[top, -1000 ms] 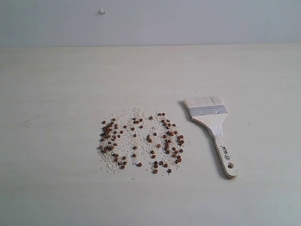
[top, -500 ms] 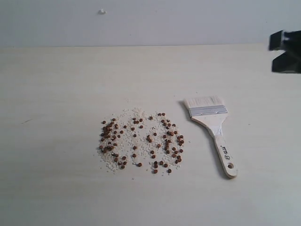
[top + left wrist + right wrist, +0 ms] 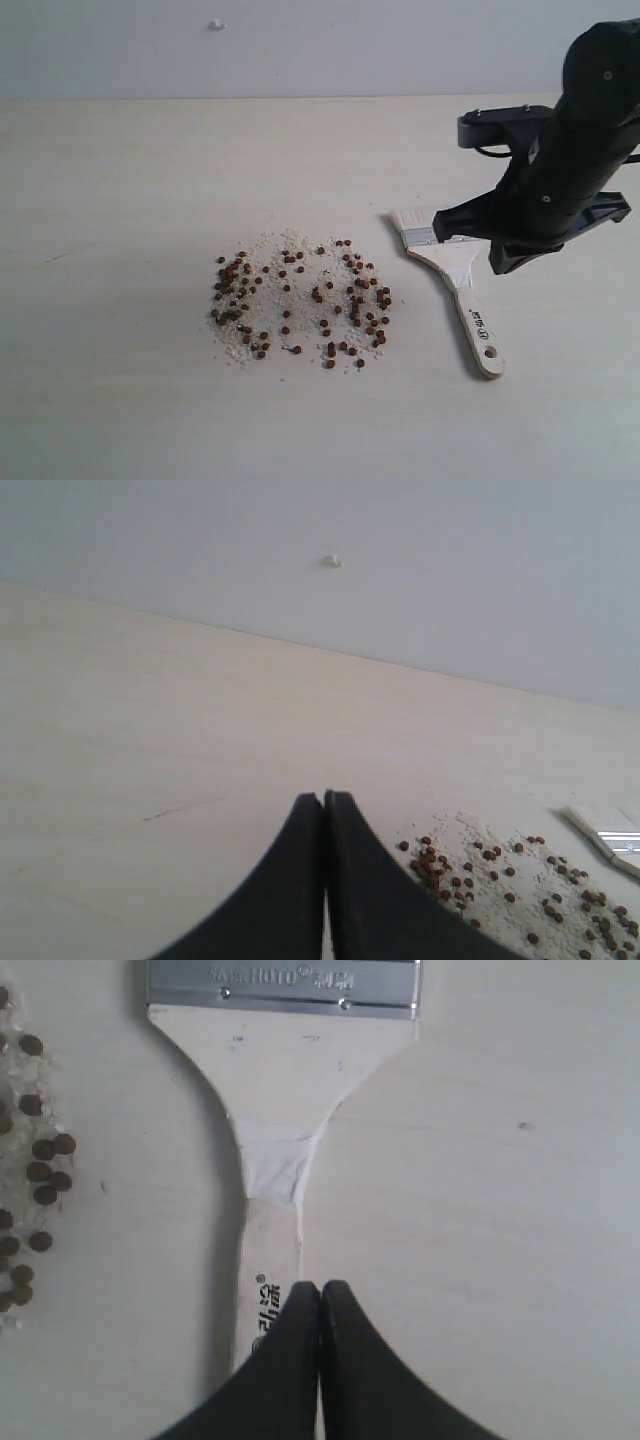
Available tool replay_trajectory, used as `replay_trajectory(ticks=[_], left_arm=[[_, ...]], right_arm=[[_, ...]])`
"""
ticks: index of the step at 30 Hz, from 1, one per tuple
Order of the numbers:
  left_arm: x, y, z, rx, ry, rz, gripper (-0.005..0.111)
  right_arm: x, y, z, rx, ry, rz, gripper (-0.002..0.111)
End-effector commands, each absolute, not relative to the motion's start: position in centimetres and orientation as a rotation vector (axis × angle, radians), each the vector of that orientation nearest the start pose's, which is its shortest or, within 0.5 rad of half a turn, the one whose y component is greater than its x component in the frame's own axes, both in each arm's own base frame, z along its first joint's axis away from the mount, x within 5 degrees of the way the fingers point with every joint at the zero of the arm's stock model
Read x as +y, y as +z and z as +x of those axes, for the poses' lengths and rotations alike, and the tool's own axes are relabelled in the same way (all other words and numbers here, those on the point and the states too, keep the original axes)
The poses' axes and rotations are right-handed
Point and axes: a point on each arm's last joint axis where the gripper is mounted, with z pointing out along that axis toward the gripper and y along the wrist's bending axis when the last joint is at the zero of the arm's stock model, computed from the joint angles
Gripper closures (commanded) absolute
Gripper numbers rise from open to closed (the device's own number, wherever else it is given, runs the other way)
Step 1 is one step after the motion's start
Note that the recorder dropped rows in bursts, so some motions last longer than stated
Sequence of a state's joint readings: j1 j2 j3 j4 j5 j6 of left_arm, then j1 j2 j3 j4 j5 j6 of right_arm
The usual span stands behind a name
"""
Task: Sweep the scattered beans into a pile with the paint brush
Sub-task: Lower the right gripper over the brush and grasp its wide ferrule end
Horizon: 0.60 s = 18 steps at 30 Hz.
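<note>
The beans (image 3: 300,300) lie scattered in a loose patch with whitish crumbs at the table's middle; no compact pile shows. The paint brush (image 3: 465,290) lies flat to their right, bristles toward the wall, handle toward the front. My right arm (image 3: 550,190) hangs over the brush head and hides part of the bristles. In the right wrist view the right gripper (image 3: 320,1288) is shut and empty, above the paint brush (image 3: 275,1110) handle by its printed mark, with beans (image 3: 35,1160) at the edge. The left gripper (image 3: 324,796) is shut and empty, off to the side of the beans (image 3: 470,875).
The pale wooden table (image 3: 120,180) ends at a grey wall (image 3: 300,45) at the back. A small white knob (image 3: 217,24) sticks out of the wall. A faint dark scratch (image 3: 62,255) marks the table left of the beans.
My right arm has come in from the upper right and now hangs over the brush head. The brush and the beans have not moved.
</note>
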<state>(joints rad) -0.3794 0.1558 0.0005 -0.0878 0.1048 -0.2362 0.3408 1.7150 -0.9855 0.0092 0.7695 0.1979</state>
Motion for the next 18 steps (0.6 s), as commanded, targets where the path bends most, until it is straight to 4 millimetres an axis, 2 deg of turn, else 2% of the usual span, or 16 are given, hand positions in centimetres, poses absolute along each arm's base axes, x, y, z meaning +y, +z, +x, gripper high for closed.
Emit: replay_trajectory(ticks=[1, 3, 5, 10, 12, 18], left_arm=[[-2.6, 19.5, 6.3, 1.763, -0.532, 0.051, 0.107], [-2.6, 19.5, 6.3, 1.763, -0.532, 0.051, 0.107], [-2.6, 19.5, 6.3, 1.763, -0.532, 0.051, 0.107], [-2.6, 19.5, 6.3, 1.763, -0.532, 0.051, 0.107], [-2.6, 19.5, 6.3, 1.763, -0.532, 0.051, 0.107], [-2.6, 19.5, 6.3, 1.763, -0.532, 0.051, 0.107]], right_arm=[[10.9, 15.9, 30.0, 2.979, 0.067, -0.204, 0.103], [11.1, 15.4, 30.2, 2.983, 0.093, -0.191, 0.097], [11.3, 14.9, 30.3, 2.985, 0.109, -0.231, 0.087], [11.4, 14.1, 30.5, 2.99, 0.107, -0.24, 0.054], [11.5, 14.0, 30.6, 2.984, 0.117, -0.231, 0.05], [11.8, 13.8, 30.8, 2.973, 0.161, -0.183, 0.05]])
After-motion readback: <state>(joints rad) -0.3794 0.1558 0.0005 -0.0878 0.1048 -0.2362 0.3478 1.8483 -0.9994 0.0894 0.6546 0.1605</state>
